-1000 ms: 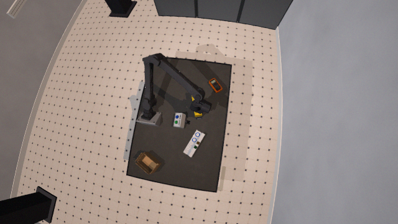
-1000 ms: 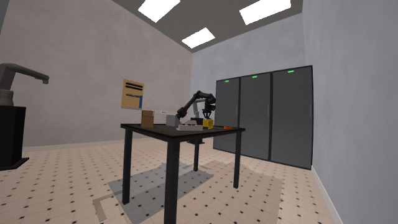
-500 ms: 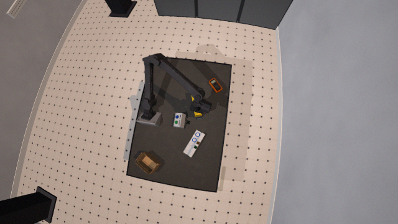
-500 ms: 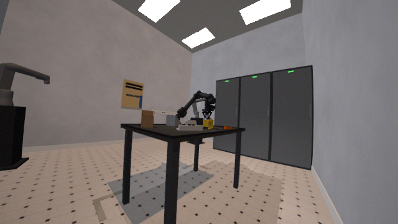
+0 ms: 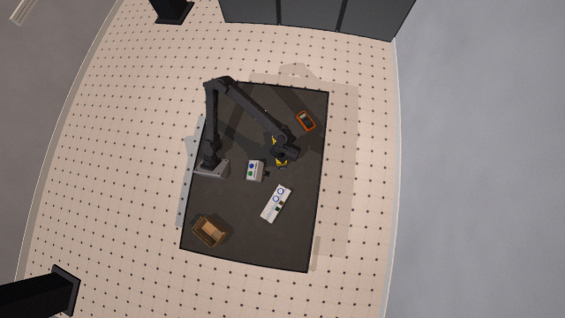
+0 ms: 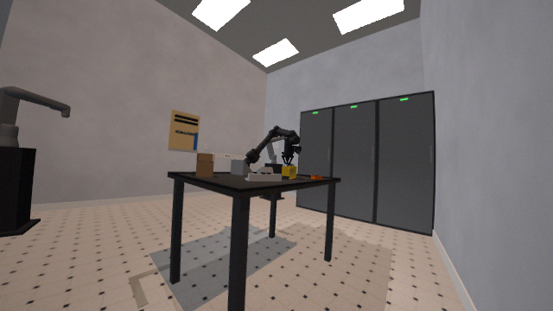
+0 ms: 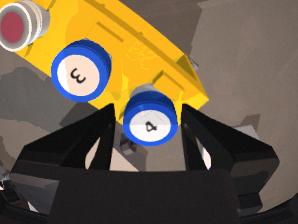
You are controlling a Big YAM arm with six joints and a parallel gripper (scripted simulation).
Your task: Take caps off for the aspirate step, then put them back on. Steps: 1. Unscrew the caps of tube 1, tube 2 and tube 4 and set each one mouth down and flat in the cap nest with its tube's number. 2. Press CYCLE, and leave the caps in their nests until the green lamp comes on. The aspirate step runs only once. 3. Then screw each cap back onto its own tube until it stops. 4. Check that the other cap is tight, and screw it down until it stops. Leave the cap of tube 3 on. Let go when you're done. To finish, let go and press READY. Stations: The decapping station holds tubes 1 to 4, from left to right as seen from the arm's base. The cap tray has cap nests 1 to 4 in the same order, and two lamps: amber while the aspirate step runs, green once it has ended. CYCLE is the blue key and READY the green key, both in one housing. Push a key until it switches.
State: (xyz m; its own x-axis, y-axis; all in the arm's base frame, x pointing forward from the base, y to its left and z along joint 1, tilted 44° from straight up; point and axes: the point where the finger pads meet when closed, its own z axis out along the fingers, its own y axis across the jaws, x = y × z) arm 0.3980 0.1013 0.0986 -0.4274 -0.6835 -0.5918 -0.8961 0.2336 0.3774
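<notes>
Blue-rimmed and white-topped: found cap 4 [image 7: 150, 131] above tube 4 [image 7: 144, 90], at the end of the yellow station [image 5: 281, 163] [image 6: 289, 172] [image 7: 135, 50]. Read as late in step 1, with cap 4 the last to come off.

Noted end effector [image 6: 289, 162] [image 7: 148, 110] part-open, with nothing gripped; saw gaps on both sides of the cap. Judged ready for a fresh bite or a clear retreat.

Main risk: lifting too soon, with thread still engaged, and so dragging tube or station. Also possible: closing off-centre and tipping a loose cap, or brushing cap 3 [image 7: 82, 75] during a wide wrist turn. Could not tell amount of thread remaining. Saw tube 2 [image 7: 12, 27] uncapped beside cap 3; would count a hard knock there as a spill hazard.

Located cap 4 between the fingertips, slightly toward the palm in wrist view, untouched as far as visible. Saw two caps [image 5: 280, 191] in the tray [image 5: 267, 215] [image 6: 264, 177] on the worktop [image 5: 238, 238] [image 6: 216, 179], by position in nests 1 and 2. Judged CYCLE [image 5: 251, 166] premature until cap 4 lay flat, mouth down, in nest 4.
</notes>
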